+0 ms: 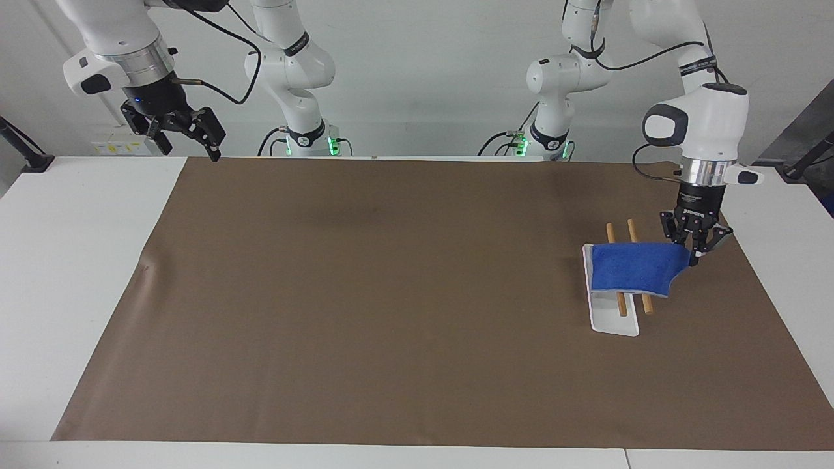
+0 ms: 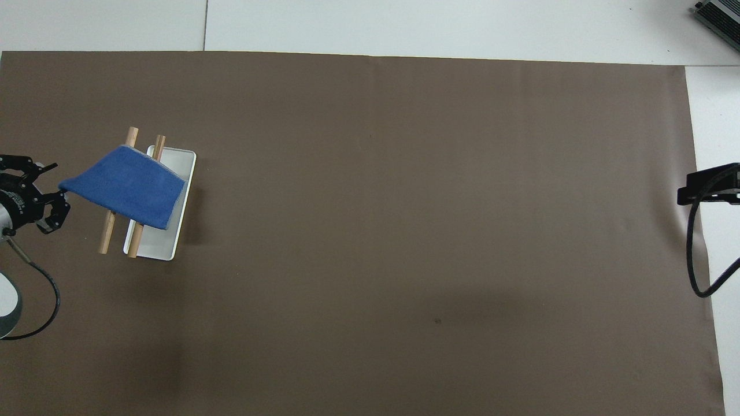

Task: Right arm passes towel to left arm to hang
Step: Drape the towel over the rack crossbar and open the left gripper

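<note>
Draping blue towel (image 1: 635, 268) (image 2: 127, 186), rack rods (image 1: 621, 303)

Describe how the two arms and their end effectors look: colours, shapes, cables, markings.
Both arms are glossy white with rounded joints, black bands, a ribbed silver wrist ring and a black two-finger end effector. The right arm carries a small dark oval cap above its end effector; the left arm has a dark oval cap and white lettering above its end effector. Black cables loop along both.

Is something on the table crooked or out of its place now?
The towel lies skewed across the two wooden rails of the rack, one corner pulled out toward the left gripper. Nothing else stands out.
</note>
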Motion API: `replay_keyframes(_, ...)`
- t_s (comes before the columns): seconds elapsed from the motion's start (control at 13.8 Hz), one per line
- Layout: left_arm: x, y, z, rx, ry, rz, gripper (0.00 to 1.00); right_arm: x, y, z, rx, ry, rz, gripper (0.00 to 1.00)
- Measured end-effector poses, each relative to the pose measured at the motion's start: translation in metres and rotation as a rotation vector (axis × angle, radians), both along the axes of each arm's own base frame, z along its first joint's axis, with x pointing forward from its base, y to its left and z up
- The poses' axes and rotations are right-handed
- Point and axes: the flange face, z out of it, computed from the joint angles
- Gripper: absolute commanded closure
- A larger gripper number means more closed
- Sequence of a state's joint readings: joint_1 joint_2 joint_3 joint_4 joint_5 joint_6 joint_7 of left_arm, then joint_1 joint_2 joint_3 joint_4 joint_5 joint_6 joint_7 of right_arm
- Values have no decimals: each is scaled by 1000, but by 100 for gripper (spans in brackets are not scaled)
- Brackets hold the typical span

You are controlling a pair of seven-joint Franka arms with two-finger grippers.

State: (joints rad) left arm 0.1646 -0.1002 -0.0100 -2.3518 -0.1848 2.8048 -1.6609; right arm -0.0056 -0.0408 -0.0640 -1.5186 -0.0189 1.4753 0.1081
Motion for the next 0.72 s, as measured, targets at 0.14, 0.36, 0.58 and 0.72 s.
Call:
replay_keyframes(0.14,-2,8,-1,-10,32,10,25,0,0,-2,0,5,1,0)
replay_keyframes(0.36,3,23,17,-23,55,26,21,-2,1,-7,1,14,2,0)
replay_keyframes(0.58,14,22,48,-6,67,-35,10,-2,13,-11,1,24,12,0)
replay_keyframes(0.72,21,6,60,31,86,-147,0,-1,18,-11,1,23,6,0)
